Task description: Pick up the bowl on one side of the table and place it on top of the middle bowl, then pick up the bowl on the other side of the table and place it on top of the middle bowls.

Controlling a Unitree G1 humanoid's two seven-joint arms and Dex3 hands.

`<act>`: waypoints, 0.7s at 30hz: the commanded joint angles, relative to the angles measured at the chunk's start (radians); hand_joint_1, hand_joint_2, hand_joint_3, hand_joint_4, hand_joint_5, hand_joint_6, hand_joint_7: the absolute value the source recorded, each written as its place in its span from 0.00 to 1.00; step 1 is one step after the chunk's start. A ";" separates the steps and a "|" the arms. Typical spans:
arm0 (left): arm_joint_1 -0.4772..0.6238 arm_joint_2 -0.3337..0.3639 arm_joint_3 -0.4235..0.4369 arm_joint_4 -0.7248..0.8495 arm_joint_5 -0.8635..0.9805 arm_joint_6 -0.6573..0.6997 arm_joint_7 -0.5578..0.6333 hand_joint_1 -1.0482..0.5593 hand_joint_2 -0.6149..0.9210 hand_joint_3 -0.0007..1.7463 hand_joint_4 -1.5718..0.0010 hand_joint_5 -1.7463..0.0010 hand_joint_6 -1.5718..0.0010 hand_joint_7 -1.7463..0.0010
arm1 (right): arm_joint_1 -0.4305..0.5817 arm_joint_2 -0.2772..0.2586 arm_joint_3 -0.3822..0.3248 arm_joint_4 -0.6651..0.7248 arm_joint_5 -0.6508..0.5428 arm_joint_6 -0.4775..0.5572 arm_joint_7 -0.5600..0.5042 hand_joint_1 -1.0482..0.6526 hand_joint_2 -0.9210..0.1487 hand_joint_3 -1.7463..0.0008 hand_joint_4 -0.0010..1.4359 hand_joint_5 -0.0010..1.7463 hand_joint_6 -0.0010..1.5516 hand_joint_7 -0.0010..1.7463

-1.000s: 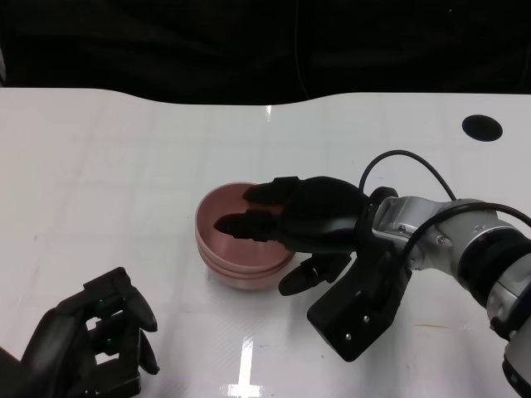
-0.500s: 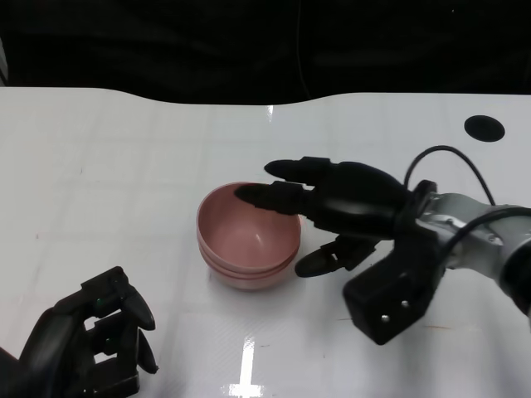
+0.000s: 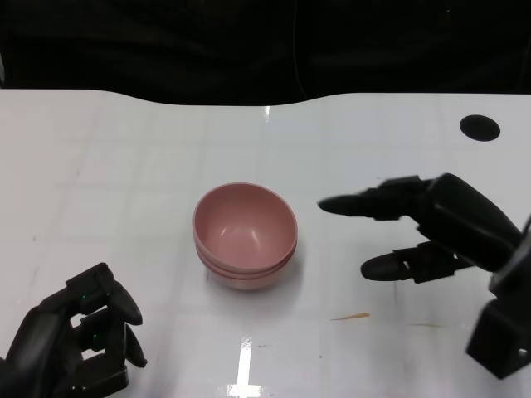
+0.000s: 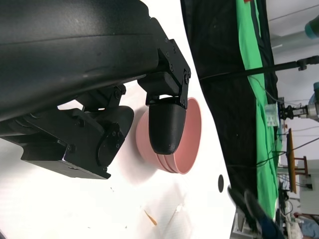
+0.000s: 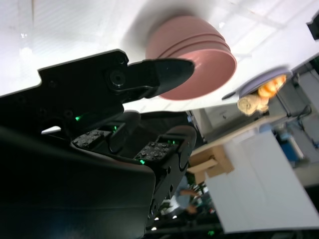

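A stack of pink bowls (image 3: 245,235) stands in the middle of the white table (image 3: 124,166); three nested rims show in the left wrist view (image 4: 179,134) and the right wrist view (image 5: 197,47). My right hand (image 3: 423,232) hovers to the right of the stack, apart from it, fingers spread and holding nothing. My left hand (image 3: 79,336) rests at the near left corner with its fingers curled in on nothing.
A round black hole (image 3: 480,127) sits in the table at the far right. A small orange sliver (image 3: 351,316) lies on the table in front of my right hand. The table's far edge meets a dark backdrop.
My right hand has drawn back to the right, off the bowl stack, letting go of the top bowl. The left hand has stayed about where it was.
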 commanded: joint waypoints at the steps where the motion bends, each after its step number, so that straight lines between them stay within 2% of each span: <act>1: -0.001 0.002 0.019 -0.001 -0.013 0.005 0.016 0.88 0.93 0.65 0.58 0.00 0.64 0.00 | 0.076 0.009 -0.067 -0.051 0.142 -0.004 0.065 0.49 0.00 0.95 0.91 0.16 0.71 0.08; 4: -0.001 0.002 0.019 -0.001 -0.015 0.006 0.017 0.88 0.92 0.66 0.58 0.00 0.64 0.00 | 0.094 0.018 -0.092 -0.077 0.173 0.011 0.117 0.51 0.00 0.95 0.92 0.17 0.74 0.07; 5: 0.003 -0.001 0.021 -0.006 -0.016 0.006 0.022 0.88 0.92 0.66 0.58 0.00 0.64 0.00 | 0.148 0.036 -0.108 -0.132 0.349 0.095 0.229 0.51 0.00 0.95 0.92 0.17 0.74 0.07; 7: 0.008 -0.008 0.024 -0.012 -0.025 0.003 0.023 0.87 0.91 0.67 0.58 0.00 0.64 0.00 | 0.256 0.075 -0.149 -0.286 0.698 0.334 0.431 0.52 0.02 0.85 0.81 0.54 0.82 0.14; 8: 0.011 -0.013 0.025 -0.014 -0.029 0.000 0.024 0.87 0.91 0.68 0.58 0.00 0.64 0.00 | 0.304 0.093 -0.174 -0.365 0.858 0.461 0.511 0.53 0.06 0.75 0.75 0.69 0.80 0.23; 10: 0.012 -0.018 0.027 -0.015 -0.031 -0.004 0.023 0.87 0.91 0.69 0.57 0.00 0.64 0.00 | 0.344 0.108 -0.205 -0.442 0.984 0.586 0.578 0.55 0.16 0.57 0.69 0.81 0.68 0.48; 11: 0.013 -0.019 0.027 -0.015 -0.031 -0.004 0.023 0.87 0.91 0.69 0.57 0.00 0.63 0.00 | 0.352 0.110 -0.215 -0.461 1.004 0.615 0.594 0.56 0.18 0.54 0.69 0.83 0.66 0.53; 12: 0.014 -0.023 0.029 -0.017 -0.037 -0.010 0.020 0.87 0.91 0.69 0.57 0.00 0.63 0.00 | 0.408 0.097 -0.216 -0.559 1.083 0.707 0.590 0.56 0.19 0.52 0.68 0.84 0.65 0.55; 13: 0.015 -0.027 0.031 -0.017 -0.043 -0.015 0.017 0.88 0.91 0.70 0.54 0.00 0.62 0.00 | 0.457 0.084 -0.220 -0.646 1.152 0.793 0.586 0.56 0.17 0.49 0.63 0.91 0.59 0.65; 15: 0.016 -0.034 0.034 -0.018 -0.049 -0.019 0.017 0.88 0.92 0.71 0.52 0.00 0.60 0.00 | 0.527 0.065 -0.232 -0.770 1.236 0.924 0.569 0.56 0.18 0.48 0.60 0.95 0.56 0.72; 19: 0.019 -0.045 0.041 -0.024 -0.093 -0.003 0.003 0.88 0.95 0.70 0.51 0.00 0.59 0.00 | 0.627 0.075 -0.268 -0.875 1.239 1.014 0.563 0.57 0.19 0.48 0.60 0.96 0.53 0.77; 21: 0.025 -0.046 0.041 -0.027 -0.100 -0.003 0.004 0.88 0.95 0.70 0.50 0.00 0.58 0.00 | 0.658 0.110 -0.304 -0.884 1.254 1.058 0.574 0.59 0.19 0.47 0.62 0.94 0.53 0.77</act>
